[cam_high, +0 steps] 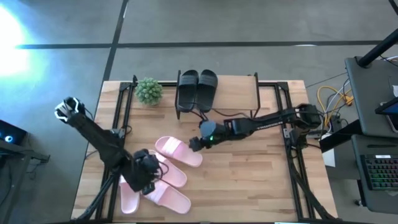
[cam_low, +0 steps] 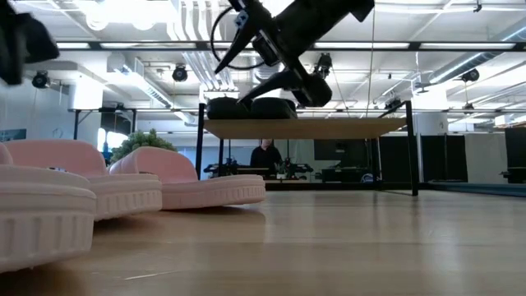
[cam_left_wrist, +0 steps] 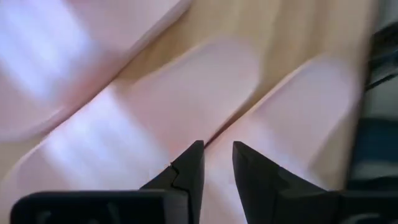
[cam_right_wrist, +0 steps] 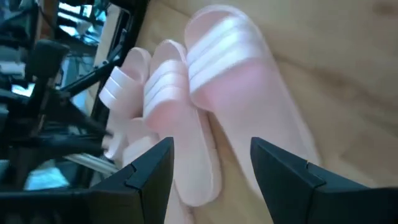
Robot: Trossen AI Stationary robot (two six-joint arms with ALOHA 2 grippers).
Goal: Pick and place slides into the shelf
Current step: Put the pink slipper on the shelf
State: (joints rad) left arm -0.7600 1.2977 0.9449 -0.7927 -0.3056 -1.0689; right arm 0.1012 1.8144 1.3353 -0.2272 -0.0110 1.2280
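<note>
Four pale pink slides lie soles down on the table's near left: one (cam_high: 178, 151) nearest the middle, one (cam_high: 169, 173) beside it, two (cam_high: 166, 198) (cam_high: 129, 194) at the near edge. Two black slides (cam_high: 197, 87) sit side by side on the left end of the shelf's wooden top (cam_high: 239, 93) at the far middle. My left gripper (cam_high: 146, 173) hangs over the pink slides, its fingers (cam_left_wrist: 217, 163) a narrow gap apart above two of them. My right gripper (cam_high: 195, 144) is half open (cam_right_wrist: 211, 163), just right of the nearest pink slide (cam_right_wrist: 239, 93), pointing at it.
A small potted plant (cam_high: 149, 91) stands on the table left of the shelf. Black frame rails (cam_high: 121, 106) (cam_high: 289, 124) run along the table's left and right sides. Bare tabletop (cam_high: 249, 180) lies at the near right. A person shows in the room behind the shelf (cam_low: 265, 154).
</note>
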